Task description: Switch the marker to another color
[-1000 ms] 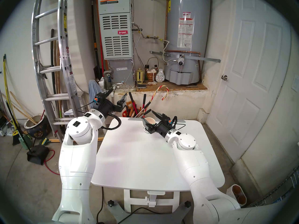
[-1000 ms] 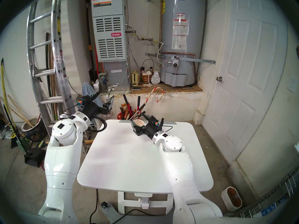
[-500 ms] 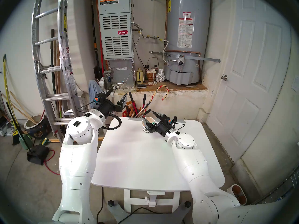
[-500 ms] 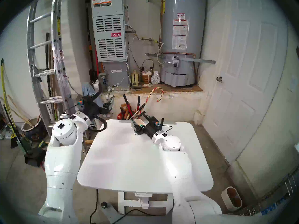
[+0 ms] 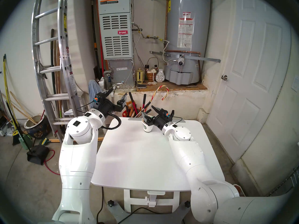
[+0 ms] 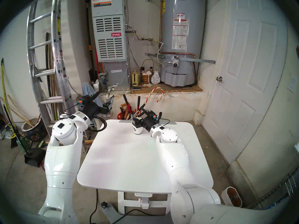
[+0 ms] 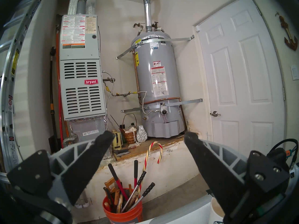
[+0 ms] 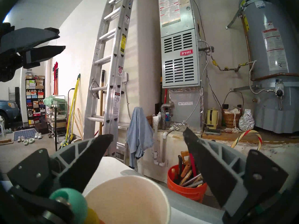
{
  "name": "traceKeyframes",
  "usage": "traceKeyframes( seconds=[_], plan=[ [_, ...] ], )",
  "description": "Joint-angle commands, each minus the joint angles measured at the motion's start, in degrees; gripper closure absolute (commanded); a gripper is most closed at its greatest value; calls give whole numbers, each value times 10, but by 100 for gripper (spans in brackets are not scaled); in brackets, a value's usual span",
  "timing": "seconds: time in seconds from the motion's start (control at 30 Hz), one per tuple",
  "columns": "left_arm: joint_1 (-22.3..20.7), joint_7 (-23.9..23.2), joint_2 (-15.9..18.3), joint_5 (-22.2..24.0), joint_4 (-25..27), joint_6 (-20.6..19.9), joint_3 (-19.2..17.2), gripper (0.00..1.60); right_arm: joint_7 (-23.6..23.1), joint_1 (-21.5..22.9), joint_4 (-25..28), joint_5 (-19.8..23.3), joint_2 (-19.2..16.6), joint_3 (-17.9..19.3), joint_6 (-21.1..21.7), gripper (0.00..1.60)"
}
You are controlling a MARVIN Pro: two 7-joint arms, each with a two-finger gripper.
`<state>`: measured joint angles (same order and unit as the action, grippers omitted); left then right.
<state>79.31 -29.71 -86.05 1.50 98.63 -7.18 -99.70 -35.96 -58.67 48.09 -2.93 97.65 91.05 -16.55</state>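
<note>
Standing wide apart, both pairs of jaws, gripping nothing. Straddling the rim of the white paper cup (image 8: 129,201), the right gripper (image 5: 149,113); leaning inside at the cup's near edge, the marker (image 8: 71,202), teal ball topmost. Hovering idle off the table's far left corner, the left gripper (image 5: 118,95). Risking a tipped cup if a finger catches the rim, or a missed pinch on slippery beads. Sitting on a bare white table (image 5: 137,154) in a cluttered garage: ladder (image 5: 48,57), furnace (image 5: 115,33), water heater (image 5: 187,37), orange tool bucket (image 7: 123,210), striped candy cane (image 5: 161,91).

The marker (image 8: 69,202) shows only its top in the right wrist view: a teal ball-shaped segment above a yellow one. It stands beside the inner rim of the paper cup (image 8: 129,202). The remaining segments are hidden.
</note>
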Motion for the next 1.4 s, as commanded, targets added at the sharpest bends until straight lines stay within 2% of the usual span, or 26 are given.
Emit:
traceKeyframes(
  seconds=[0.0,0.3,0.73,0.9,1.1,1.13,1.17,1.3,1.37],
  plan=[
    [-9,-1,2,3,9,0,-2,0,12,65,-32,-2,9,-2,-15,0],
    [-7,-2,2,3,10,0,-5,0,23,98,-71,1,10,-1,-28,0],
    [-8,-4,2,4,9,0,-6,0,16,115,-111,8,3,3,-69,0],
    [-6,3,-2,3,9,3,-9,0,37,107,-81,23,4,25,-92,0],
    [-11,25,-16,5,1,3,-16,0,53,99,-24,29,-26,55,-120,0],
    [-12,31,-20,2,0,6,-15,0,55,104,-33,31,-31,61,-129,0],
    [-13,36,-23,1,0,6,-14,0,71,97,-19,23,-37,65,-126,0],
    [-25,69,-40,-12,-5,-2,-6,0,88,73,5,14,-53,81,-117,0],
    [-34,85,-47,-20,-9,-6,1,0,108,53,27,12,-50,91,-105,0]
  ],
)
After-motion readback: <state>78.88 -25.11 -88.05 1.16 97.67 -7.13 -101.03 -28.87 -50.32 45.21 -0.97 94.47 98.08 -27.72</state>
